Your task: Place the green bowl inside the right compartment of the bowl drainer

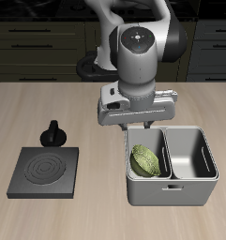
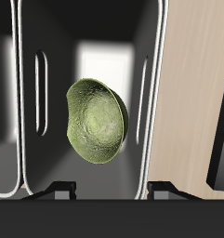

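Green bowl (image 1: 145,161) tilted on edge inside left compartment of bowl drainer (image 1: 171,194), at nine o'clock from middle wall (image 1: 165,153). Gripper (image 2: 112,192) at bowl's twelve o'clock, spread, empty. Placement seemingly done; withdrawal left.

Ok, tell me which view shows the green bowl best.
The wrist view: the green bowl fills the middle of the picture, tilted on edge, its mottled inside plain to see, within a compartment of the bowl drainer. The exterior view shows the bowl only small, in one drainer compartment just below the gripper.
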